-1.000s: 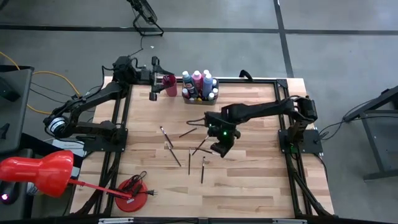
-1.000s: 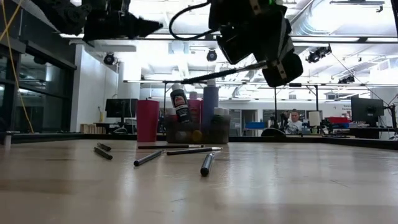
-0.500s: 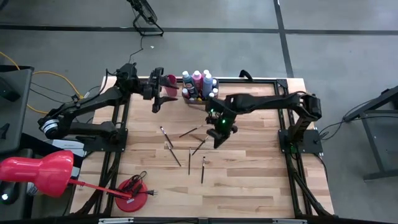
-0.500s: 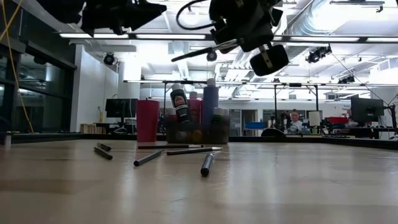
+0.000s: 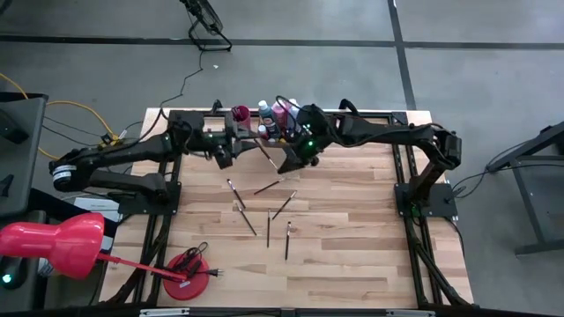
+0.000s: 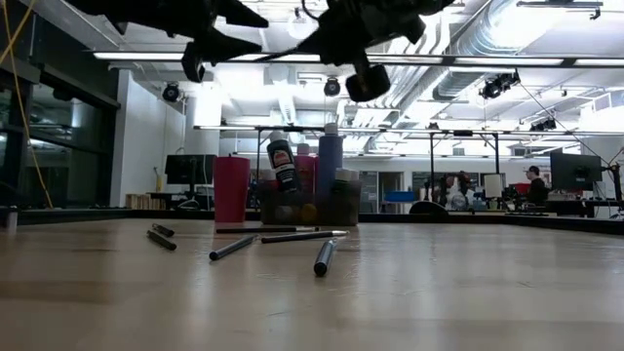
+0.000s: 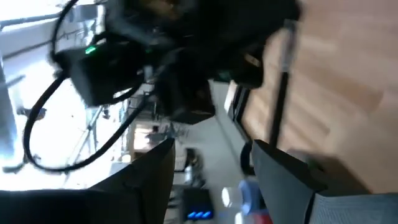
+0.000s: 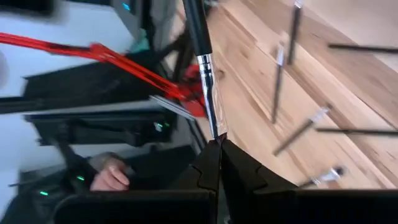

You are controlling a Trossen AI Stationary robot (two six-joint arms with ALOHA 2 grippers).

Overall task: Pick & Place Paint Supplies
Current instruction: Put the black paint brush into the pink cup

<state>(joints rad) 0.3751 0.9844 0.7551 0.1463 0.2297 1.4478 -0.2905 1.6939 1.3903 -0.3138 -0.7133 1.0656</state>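
Observation:
My right gripper (image 5: 284, 164) hovers above the table's far middle, shut on a thin dark-handled paintbrush (image 5: 266, 150) whose handle reaches toward my left gripper (image 5: 231, 150). My left gripper is open, level and close beside it; the brush's free end (image 7: 272, 137) comes near one of its fingers, and I cannot tell whether they touch. Several more paintbrushes (image 5: 267, 207) lie flat on the wood at mid-table. Paint bottles (image 5: 280, 113) stand in the grey tray (image 6: 307, 207) at the far edge. My right gripper pinches the paintbrush at the end of its silver ferrule (image 8: 215, 129), between the tips of the two fingers. The dark handle (image 8: 194, 25) stands off at a steep angle to the fingers, across their line. The brush is lifted clear of the table.
A pink cup (image 5: 240, 113) stands left of the tray at the far edge. A red disc with cords (image 5: 187, 266) lies at the near left corner. Both arms crowd the far middle above the cup and tray; the near right of the table has free room.
My right gripper has risen and gone toward the far edge and the left, carrying the paintbrush up from above the loose brushes. My left gripper has swung from beside the pink cup toward the near edge and slightly to the right, rolling about its own axis. The two now stand close together.

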